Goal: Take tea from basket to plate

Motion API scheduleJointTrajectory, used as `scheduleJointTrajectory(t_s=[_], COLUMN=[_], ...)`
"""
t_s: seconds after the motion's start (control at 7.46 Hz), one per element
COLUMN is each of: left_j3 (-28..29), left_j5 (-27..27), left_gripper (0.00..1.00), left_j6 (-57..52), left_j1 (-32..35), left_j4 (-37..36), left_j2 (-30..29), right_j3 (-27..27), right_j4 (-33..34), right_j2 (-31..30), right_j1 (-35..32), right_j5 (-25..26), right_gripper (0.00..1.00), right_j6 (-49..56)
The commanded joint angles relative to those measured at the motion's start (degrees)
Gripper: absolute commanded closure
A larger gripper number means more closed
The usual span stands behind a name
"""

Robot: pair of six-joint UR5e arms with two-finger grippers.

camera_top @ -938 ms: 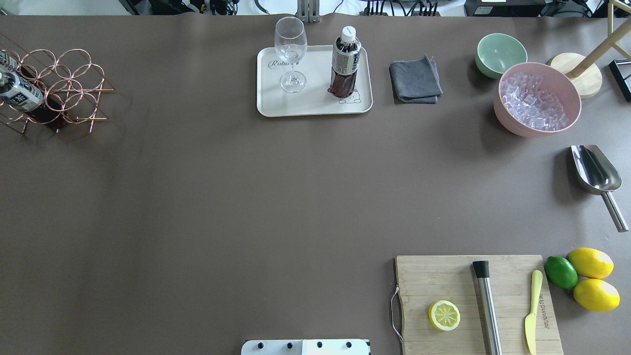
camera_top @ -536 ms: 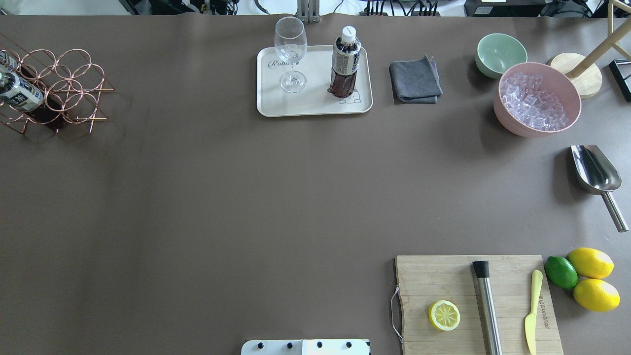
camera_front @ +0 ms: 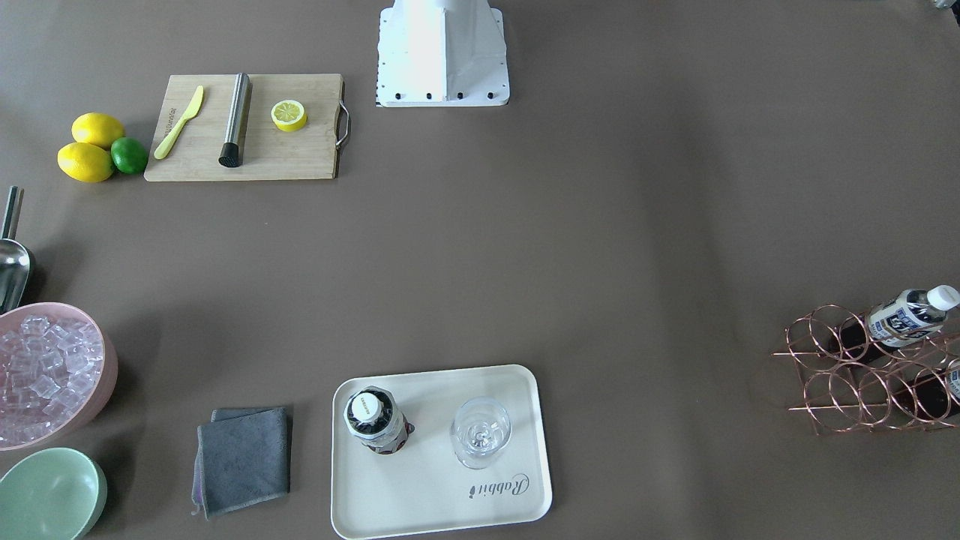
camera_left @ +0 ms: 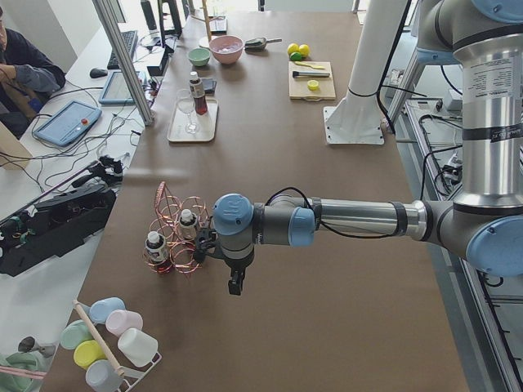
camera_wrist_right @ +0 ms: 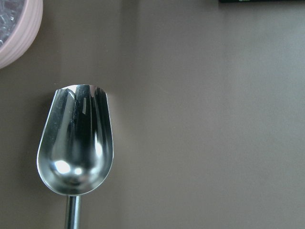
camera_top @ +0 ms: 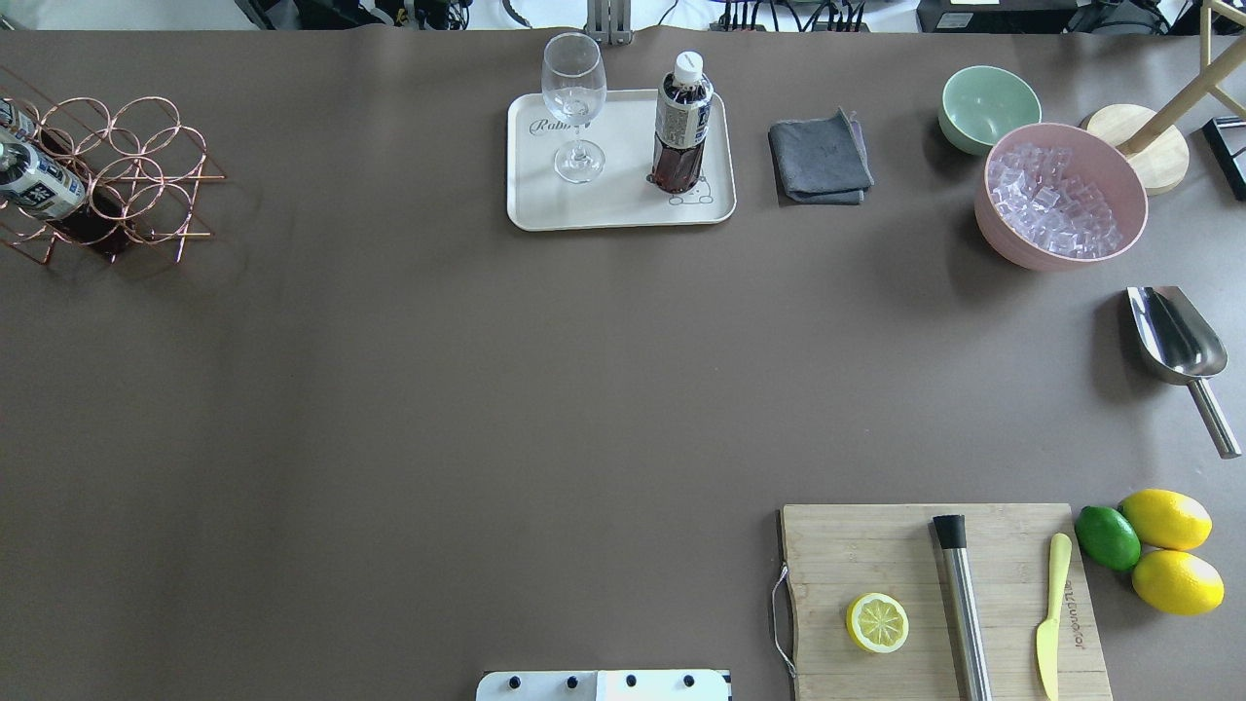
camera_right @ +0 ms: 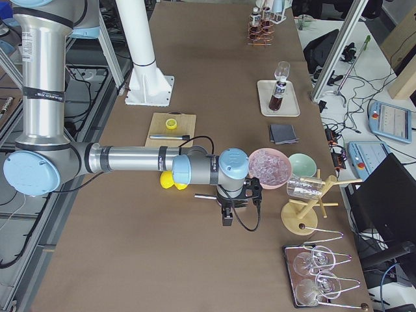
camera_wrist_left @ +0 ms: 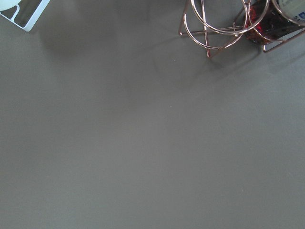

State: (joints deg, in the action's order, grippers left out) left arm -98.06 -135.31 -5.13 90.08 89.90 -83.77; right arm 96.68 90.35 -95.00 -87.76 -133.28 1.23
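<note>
One tea bottle [camera_top: 681,122] stands upright on the cream plate [camera_top: 623,206] next to a clear stemmed glass [camera_top: 574,97]; it also shows in the front view [camera_front: 373,421]. Two more tea bottles [camera_top: 39,185] lie in the copper wire basket [camera_top: 175,178] at the far left. My left gripper [camera_left: 235,286] hangs over bare table just beside the basket [camera_left: 184,237]. My right gripper [camera_right: 225,218] hangs over the metal scoop [camera_wrist_right: 76,143]. Both grippers show only in side views, so I cannot tell whether they are open or shut.
A grey cloth [camera_top: 820,161], a green bowl [camera_top: 988,105] and a pink bowl of ice [camera_top: 1059,195] lie right of the plate. A cutting board [camera_top: 934,594] with a lemon half, muddler and knife is front right, beside lemons and a lime [camera_top: 1154,545].
</note>
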Motion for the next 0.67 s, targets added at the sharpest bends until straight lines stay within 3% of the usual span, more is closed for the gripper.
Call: scheduleJointTrajectory(t_s=[0.0,0.54], left_j3=[0.85,1.12], left_j5=[-0.04,0.13], left_gripper=[0.02,0.02], left_j6=[-0.05,-0.14], left_j1=[0.01,-0.08], left_j4=[-0.07,0.01], left_j2=[0.10,-0.34], right_j3=[0.08,0.08], right_j4=[0.00,0.00], right_j2=[-0.01,-0.01], right_j1=[-0.22,-0.48], right_j5=[0.04,0.04], right_gripper=[0.00,0.00], right_j6=[0.09,0.09])
